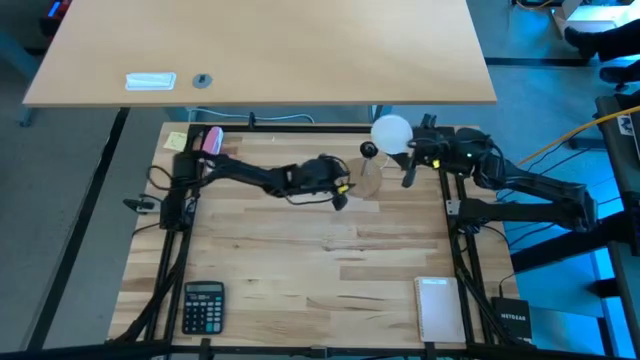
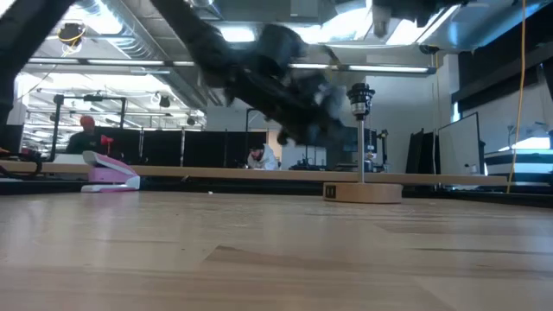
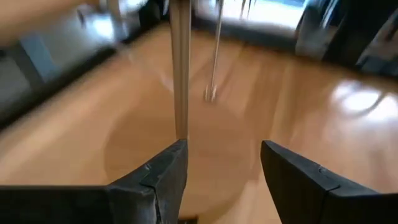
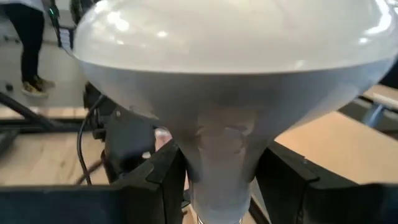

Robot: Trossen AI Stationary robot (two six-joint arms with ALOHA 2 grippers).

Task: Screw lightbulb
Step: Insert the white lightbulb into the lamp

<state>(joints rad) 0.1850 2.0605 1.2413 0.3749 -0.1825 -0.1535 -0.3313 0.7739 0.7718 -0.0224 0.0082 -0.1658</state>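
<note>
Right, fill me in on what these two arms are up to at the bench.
The right gripper holds the white lightbulb by its neck, up at the far right of the table. The left gripper is open, reaching toward the lamp stand, a thin post on a round wooden base with a black socket on top. The socket shows no bulb in it, so the bulb is not yet screwed in.

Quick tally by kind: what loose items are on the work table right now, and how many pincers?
Bulb: 1, in the right pincer
Lamp stand: 1
Stapler: 1
Sticky pad: 1
Calculator: 1
Notepad: 1
Pincers: 2; left pincer open by the stand
Total: 8
</note>
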